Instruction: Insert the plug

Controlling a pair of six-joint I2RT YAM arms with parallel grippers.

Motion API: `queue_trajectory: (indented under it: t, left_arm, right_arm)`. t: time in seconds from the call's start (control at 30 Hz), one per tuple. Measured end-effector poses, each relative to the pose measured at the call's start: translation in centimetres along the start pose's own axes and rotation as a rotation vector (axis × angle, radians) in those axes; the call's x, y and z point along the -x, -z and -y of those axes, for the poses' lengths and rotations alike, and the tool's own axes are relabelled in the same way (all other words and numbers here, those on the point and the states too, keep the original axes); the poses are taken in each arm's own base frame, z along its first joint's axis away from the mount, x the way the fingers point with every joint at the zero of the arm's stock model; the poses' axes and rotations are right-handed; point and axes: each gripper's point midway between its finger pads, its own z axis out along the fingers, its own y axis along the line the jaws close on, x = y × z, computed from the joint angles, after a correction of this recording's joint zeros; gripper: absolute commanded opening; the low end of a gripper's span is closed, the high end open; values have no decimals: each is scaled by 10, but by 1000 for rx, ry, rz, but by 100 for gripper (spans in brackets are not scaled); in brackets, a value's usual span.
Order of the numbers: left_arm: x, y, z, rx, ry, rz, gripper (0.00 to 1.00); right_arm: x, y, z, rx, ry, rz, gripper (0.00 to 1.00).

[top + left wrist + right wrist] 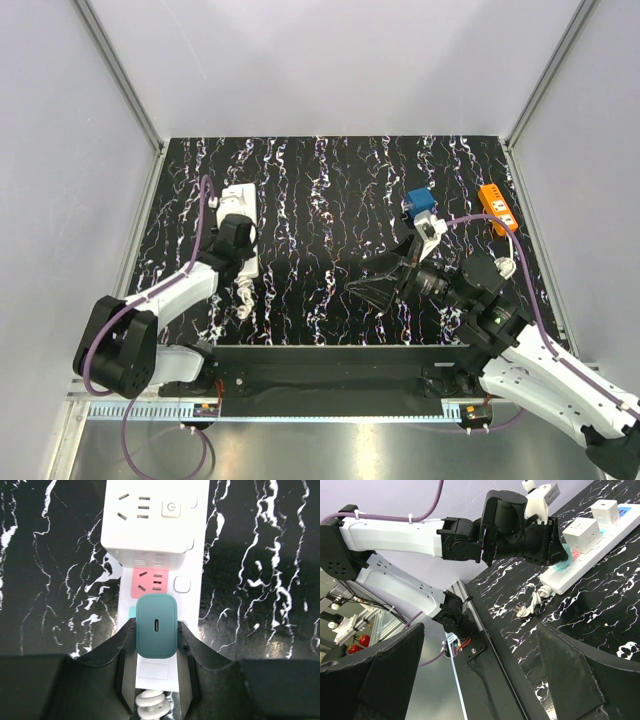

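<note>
A teal plug (156, 626) with a small slot on its face sits on the white power strip (194, 555), just below a pink socket (152, 582). My left gripper (156, 635) is shut on the teal plug, one finger against each side. A white adapter cube (145, 525) is plugged in farther along the strip. In the top view the left gripper (236, 240) is over the strip (243, 197) at the left. My right gripper (375, 285) is open and empty, held above the middle of the table and facing the left arm.
The strip's coiled white cord and wall plug (243, 297) lie near its front end. A blue box (420, 200) and an orange power strip (497, 207) sit at the right. Grey walls surround the black marbled table (330, 180).
</note>
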Motion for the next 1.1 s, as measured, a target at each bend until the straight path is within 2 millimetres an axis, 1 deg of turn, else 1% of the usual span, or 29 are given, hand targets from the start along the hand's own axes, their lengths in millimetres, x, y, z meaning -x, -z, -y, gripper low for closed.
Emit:
queue_trajectory:
  t: [0.17,0.5,0.7,0.87,1.1]
  left_arm:
    - [0,-3,3,-9,57,28,0]
    - [-1,-1,0,12,114,27,0]
    - [-3,1,2,38,99,20,0]
    - [-3,1,6,68,62,16,0]
    - [-3,3,2,102,53,17,0]
  right_arm:
    - [2,5,-3,5,17,10,100]
    - [6,10,-7,13,37,24,100]
    - [3,14,-7,3,39,16,100]
    - [5,18,-9,8,48,24,100]
    - [6,18,-10,8,50,25,100]
